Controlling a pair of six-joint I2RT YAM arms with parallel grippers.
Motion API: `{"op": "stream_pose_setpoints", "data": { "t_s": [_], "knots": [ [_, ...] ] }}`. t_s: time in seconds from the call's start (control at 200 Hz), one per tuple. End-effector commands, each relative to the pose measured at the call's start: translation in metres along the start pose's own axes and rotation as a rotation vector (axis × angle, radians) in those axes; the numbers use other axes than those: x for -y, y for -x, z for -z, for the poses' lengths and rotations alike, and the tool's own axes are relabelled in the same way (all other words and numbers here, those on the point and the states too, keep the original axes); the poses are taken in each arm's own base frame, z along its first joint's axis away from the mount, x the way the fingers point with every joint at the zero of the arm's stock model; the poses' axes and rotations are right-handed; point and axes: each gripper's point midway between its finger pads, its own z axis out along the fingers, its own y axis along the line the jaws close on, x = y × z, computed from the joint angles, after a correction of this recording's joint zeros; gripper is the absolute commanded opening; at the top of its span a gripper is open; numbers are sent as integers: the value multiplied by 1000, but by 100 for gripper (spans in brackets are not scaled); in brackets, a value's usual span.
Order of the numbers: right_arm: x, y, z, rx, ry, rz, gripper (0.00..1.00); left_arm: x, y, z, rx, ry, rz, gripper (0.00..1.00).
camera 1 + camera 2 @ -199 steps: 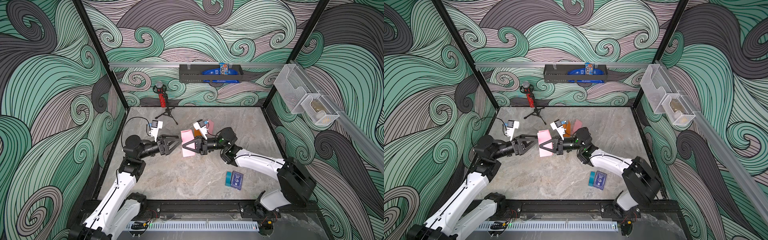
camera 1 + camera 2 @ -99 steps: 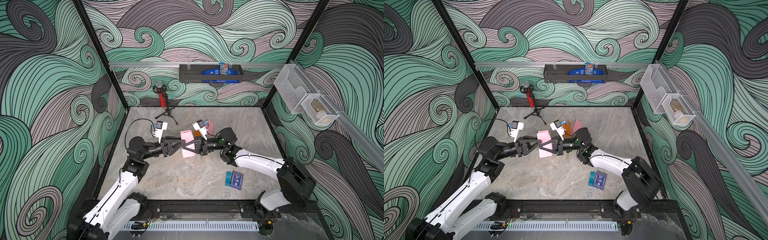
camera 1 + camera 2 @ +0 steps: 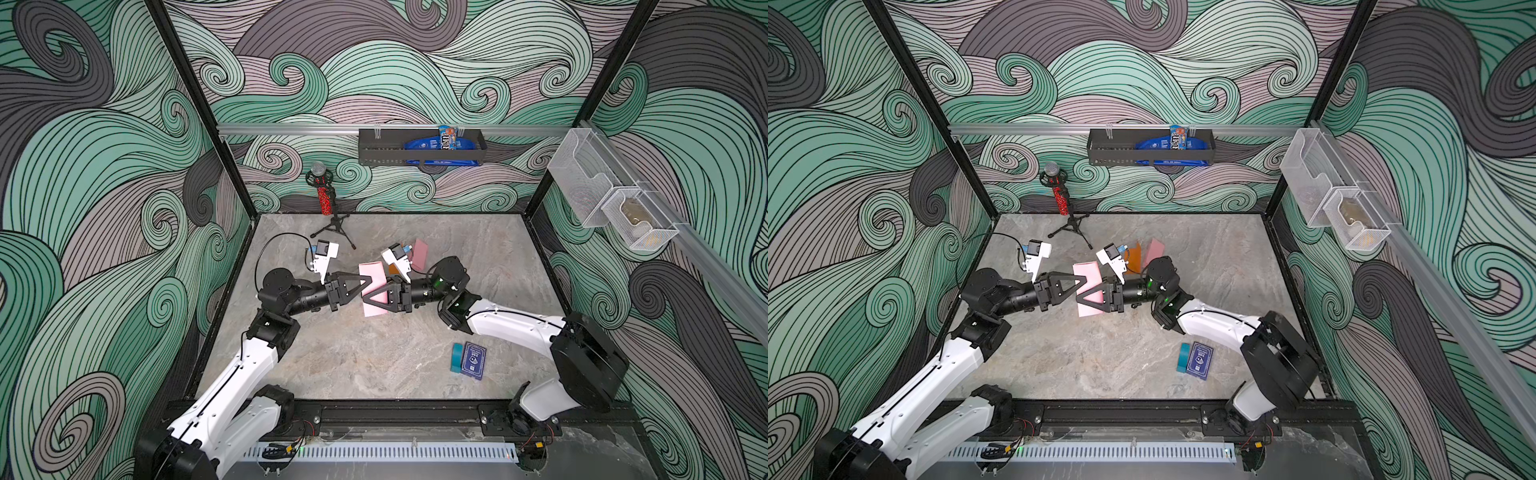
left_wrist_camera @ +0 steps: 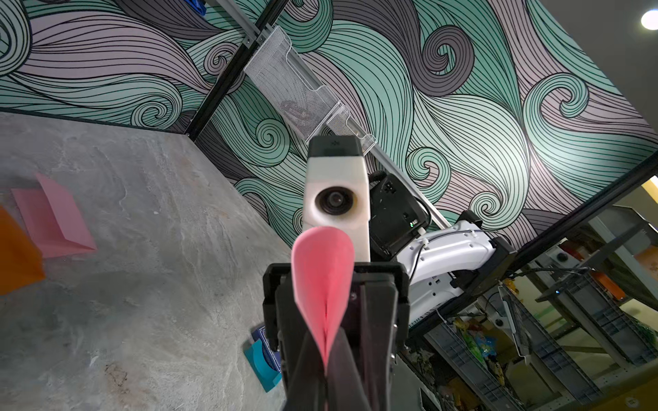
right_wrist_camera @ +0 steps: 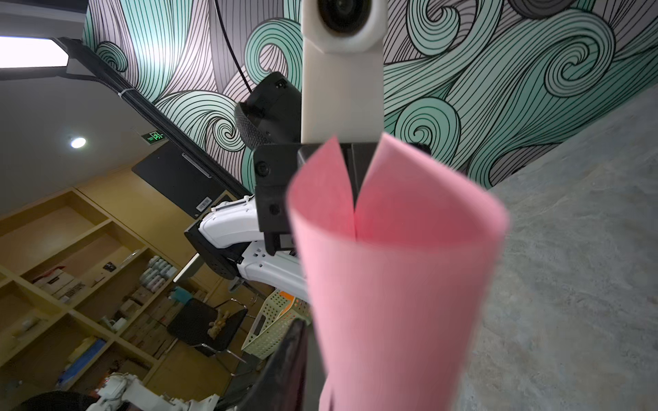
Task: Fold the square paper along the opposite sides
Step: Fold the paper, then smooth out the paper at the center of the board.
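Centre of cell, above the tabletop (image 3: 374, 357) | pink paper (image 3: 372, 275) curled into a loop, two opposite edges meeting | left claw (image 3: 368, 282) clamped tight on those joined edges | right claw (image 3: 365, 296) at the sheet's other side, grip cannot be told | folded pink sheet (image 3: 419, 254) and orange sheet (image 3: 1135, 255) lie behind
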Motion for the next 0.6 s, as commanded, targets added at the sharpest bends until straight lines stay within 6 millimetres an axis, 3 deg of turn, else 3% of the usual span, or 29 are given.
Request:
{"op": "stream_pose_setpoints", "data": {
  "t_s": [0.0, 0.165, 0.29, 0.43, 0.54, 0.595],
  "knots": [
    [4, 3, 25, 41, -81, 67, 44, -14, -1, -3, -26, 72, -9, 0],
    [37, -4, 86, 178, -402, 243, 54, -67, -40, -3, -108, 208, 91, 0],
    [33, -17, 118, 309, -500, 495, 57, -103, -71, -5, -175, 271, 171, 0],
    [37, -42, 126, 318, -558, 688, 54, -135, -107, -10, -293, 314, 237, 0],
    [59, -67, 118, 209, -608, 766, 47, -148, -139, -26, -440, 299, 267, 0],
    [71, -78, 114, 163, -631, 771, 42, -166, -157, -29, -527, 340, 311, 0]
  ]
}}
